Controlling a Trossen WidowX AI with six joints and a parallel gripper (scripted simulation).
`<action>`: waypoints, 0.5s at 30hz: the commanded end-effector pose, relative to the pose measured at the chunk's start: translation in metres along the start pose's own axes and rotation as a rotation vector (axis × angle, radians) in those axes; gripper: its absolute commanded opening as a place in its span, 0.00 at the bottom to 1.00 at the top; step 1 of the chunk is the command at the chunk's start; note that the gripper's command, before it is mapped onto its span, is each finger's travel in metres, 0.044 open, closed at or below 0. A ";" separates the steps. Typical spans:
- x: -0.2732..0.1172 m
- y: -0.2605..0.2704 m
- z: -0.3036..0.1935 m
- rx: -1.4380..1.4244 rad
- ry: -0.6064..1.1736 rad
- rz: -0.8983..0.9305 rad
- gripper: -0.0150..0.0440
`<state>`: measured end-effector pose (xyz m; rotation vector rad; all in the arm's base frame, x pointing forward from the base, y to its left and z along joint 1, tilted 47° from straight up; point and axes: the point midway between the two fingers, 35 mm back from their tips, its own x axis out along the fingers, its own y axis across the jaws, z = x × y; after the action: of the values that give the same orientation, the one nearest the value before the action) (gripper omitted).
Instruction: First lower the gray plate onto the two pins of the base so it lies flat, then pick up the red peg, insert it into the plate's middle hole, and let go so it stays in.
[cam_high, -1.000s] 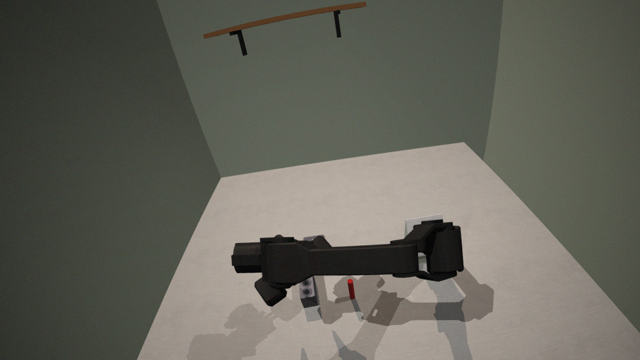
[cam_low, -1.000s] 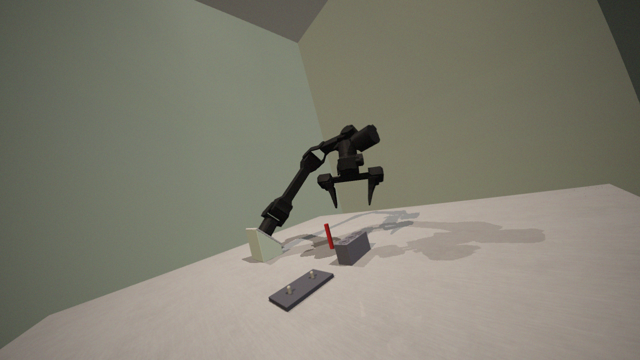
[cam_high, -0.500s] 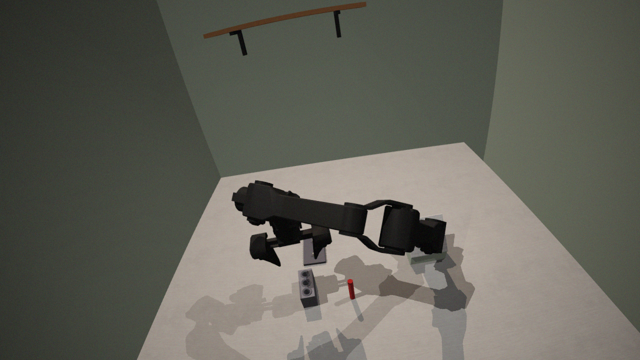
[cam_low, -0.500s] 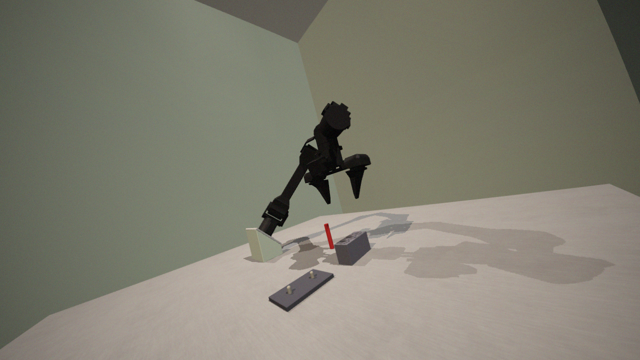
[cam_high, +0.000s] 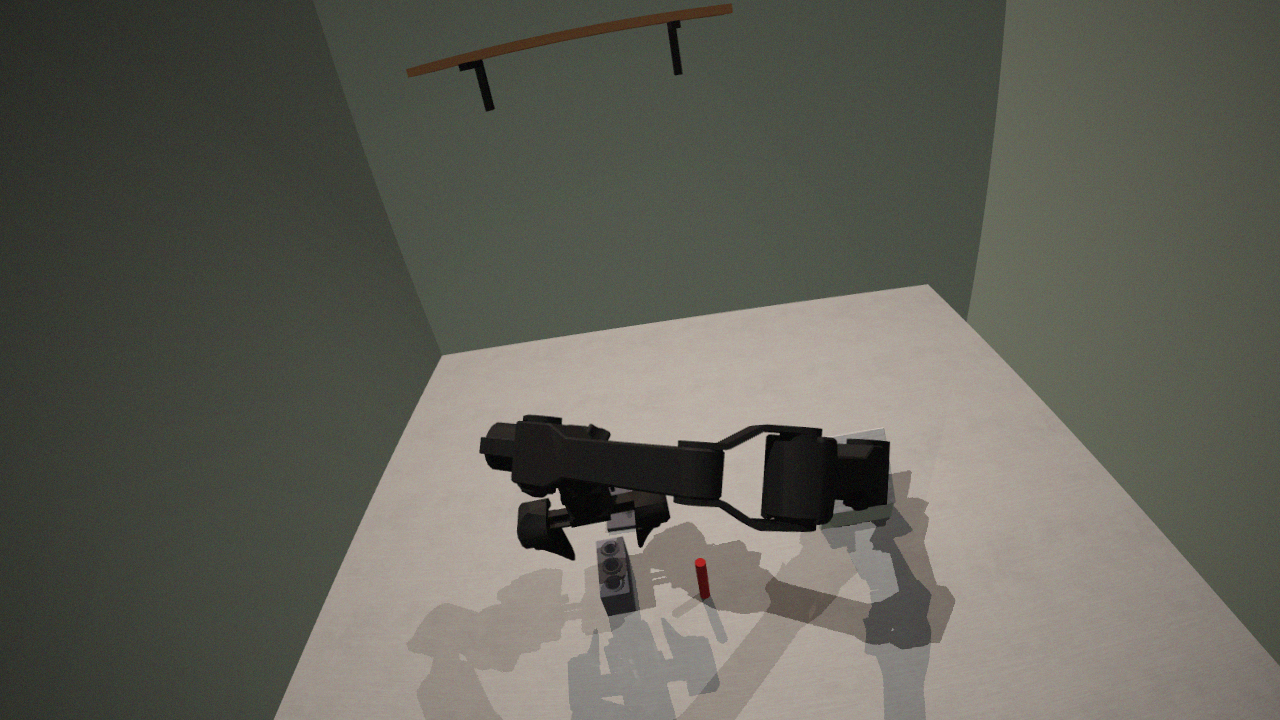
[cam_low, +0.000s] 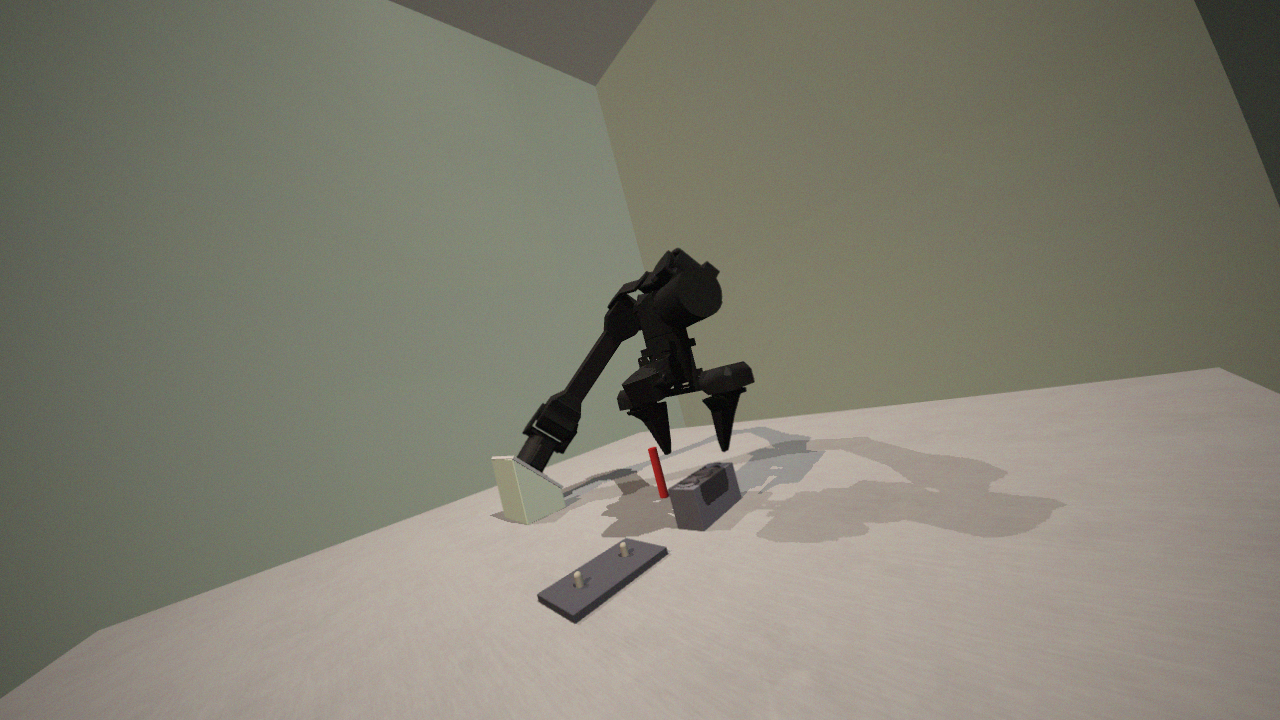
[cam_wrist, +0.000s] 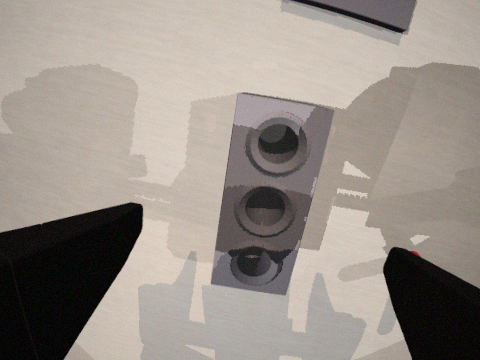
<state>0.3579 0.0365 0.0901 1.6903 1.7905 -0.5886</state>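
Note:
The gray plate (cam_high: 619, 602) (cam_low: 693, 510) (cam_wrist: 312, 185) is a thick block with three holes, standing on the table beside the base. My gripper (cam_high: 606, 551) (cam_low: 696, 451) (cam_wrist: 267, 239) is open and empty, pointing down above the plate, with a finger out to each side of it in the wrist view. The flat base (cam_high: 621, 522) (cam_low: 601, 570) (cam_wrist: 370, 10) shows two bare pins in the exterior view; the arm hides most of it in the top view. The red peg (cam_high: 702, 580) (cam_low: 658, 472) stands upright near the plate, mostly hidden behind one finger in the wrist view.
The arm's pale mount (cam_high: 859, 517) (cam_low: 529, 492) stands on the table, on the peg's side of the plate. The arm reaches over the table from it. A wooden rail (cam_high: 572, 37) is fixed high on the wall. Arm shadows cross the plate.

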 end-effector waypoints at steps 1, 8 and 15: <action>0.011 0.000 -0.002 -0.003 0.001 0.013 1.00; 0.018 0.000 -0.002 -0.003 0.001 0.014 1.00; 0.029 0.001 -0.002 -0.003 0.001 0.014 1.00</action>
<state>0.3585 0.0534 0.0756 1.6965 1.7737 -0.5801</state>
